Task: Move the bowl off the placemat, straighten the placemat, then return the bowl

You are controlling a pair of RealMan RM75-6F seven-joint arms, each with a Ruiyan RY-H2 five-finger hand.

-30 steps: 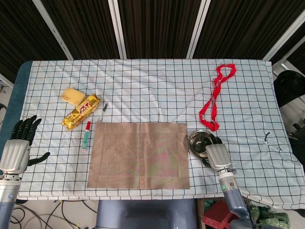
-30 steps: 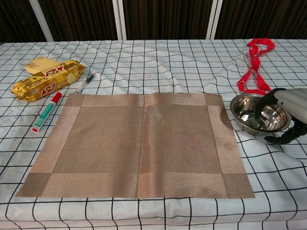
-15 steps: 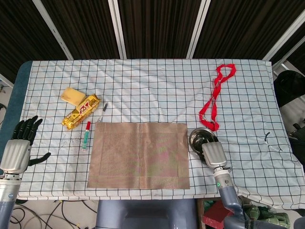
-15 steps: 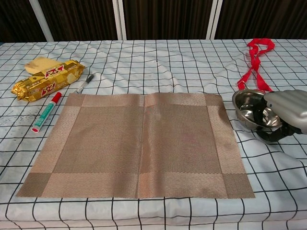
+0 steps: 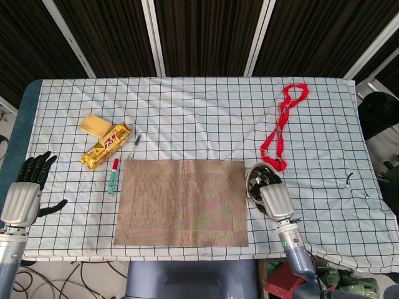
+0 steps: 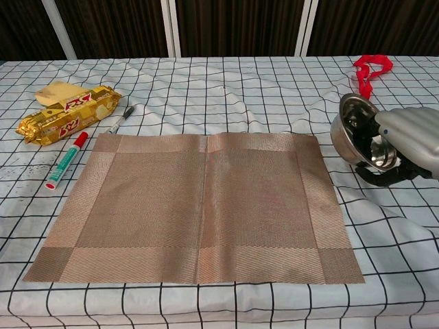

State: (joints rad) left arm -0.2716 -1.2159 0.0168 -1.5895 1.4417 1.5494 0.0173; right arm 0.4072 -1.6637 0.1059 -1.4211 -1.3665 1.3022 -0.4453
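The bowl [image 6: 353, 130] is held by the right hand [image 6: 410, 137], with fingers [image 6: 378, 147] hooked inside it and the thumb under its rim. The bowl is tipped up on its side, so its open mouth is turned toward the hand. It is kept just past the right edge of the mat [image 6: 199, 205], off the mat and not touching it. In the head view the right hand [image 5: 275, 198] is seen low on the right, with the bowl [image 5: 258, 179] just above it.

A red strap [image 5: 280, 128] is laid on the cloth [image 5: 206, 112] just behind the bowl. Part of the strap [image 6: 369, 70] is hidden by the bowl in the chest view.

The mat [image 5: 182, 202] is spread flat in the middle of the cloth, near the front edge. Nothing is seen between the bowl and the mat.

Well to the left, a red and green marker [image 6: 66, 160] and a black pen [image 6: 120, 119] are laid just beside the mat's far left corner. A gold snack pack [image 6: 67, 122] is placed behind them, and a yellow sponge [image 5: 95, 124] is seen next to it.

The left hand [image 5: 25, 193] is held at the far left edge of the table with its fingers spread apart and nothing in it.
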